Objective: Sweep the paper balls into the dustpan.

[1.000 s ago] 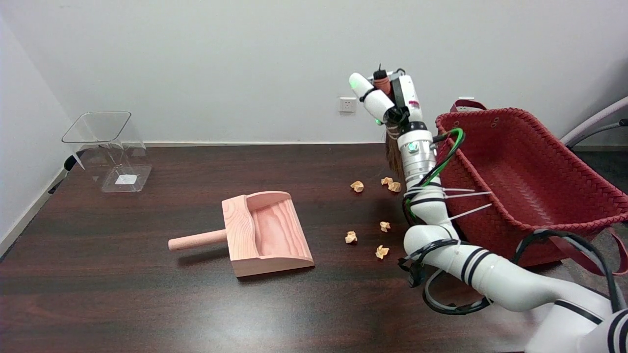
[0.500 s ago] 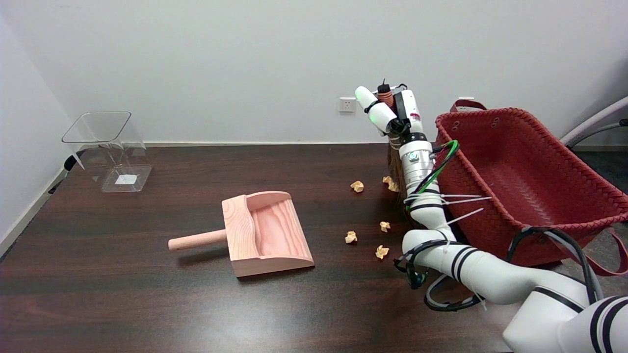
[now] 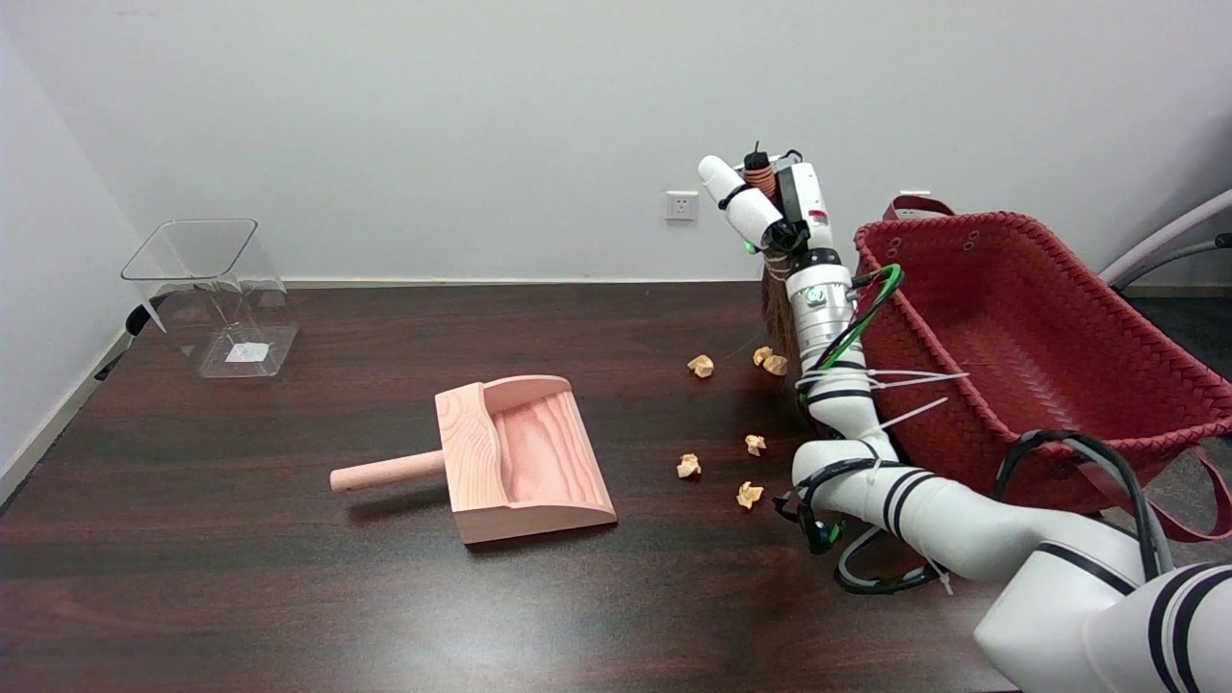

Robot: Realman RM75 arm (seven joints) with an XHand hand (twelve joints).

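Several crumpled tan paper balls lie on the dark table: one (image 3: 701,366) at the back, a pair (image 3: 770,362) beside the arm, and others (image 3: 687,467) (image 3: 756,445) (image 3: 749,495) nearer the front. A wooden dustpan (image 3: 520,457) sits left of them, its handle pointing left and its open mouth facing the front right. My right hand (image 3: 770,207) is raised above the back pair and grips a small broom; the broom's brown bristles (image 3: 776,313) hang down behind my wrist, just above the table.
A red woven basket (image 3: 1039,337) stands at the right, close against my right arm. A clear plastic bin (image 3: 217,294) sits at the back left corner. The wall with a socket runs behind the table.
My right hand with the broom dipped down and then rose slightly again, staying over the back pair of balls. The elbow swung further into view. No ball or the dustpan has moved.
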